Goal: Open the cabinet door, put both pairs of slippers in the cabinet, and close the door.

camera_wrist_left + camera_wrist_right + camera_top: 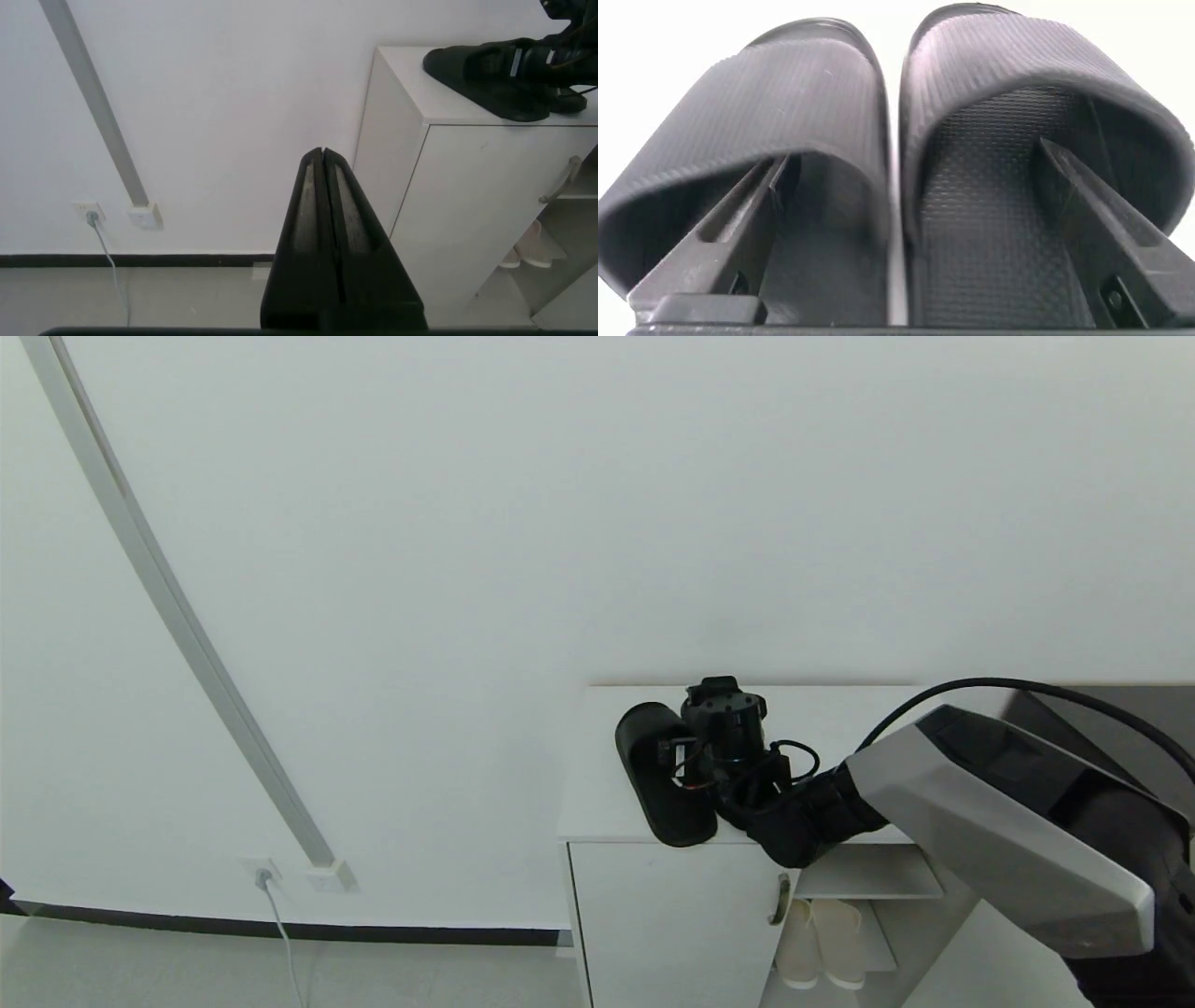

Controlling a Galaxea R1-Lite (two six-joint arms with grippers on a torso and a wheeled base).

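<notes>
A pair of black slippers (658, 775) (486, 65) lies side by side on top of the white cabinet (672, 915) (467, 187). My right gripper (695, 756) (910, 159) is open at their heel end, with one finger under each strap: the left slipper (813, 103) and the right slipper (1018, 84). The cabinet's right half stands open, and a pair of white slippers (822, 943) (528, 247) rests on a low shelf inside. My left gripper (322, 154) is shut on nothing, to the left of the cabinet.
The cabinet's left door is shut, with a handle (780, 901) (561, 177) at its right edge. A wall socket (261, 873) with a white cable and a slanted grey strip (168, 597) lie left of the cabinet, above bare floor.
</notes>
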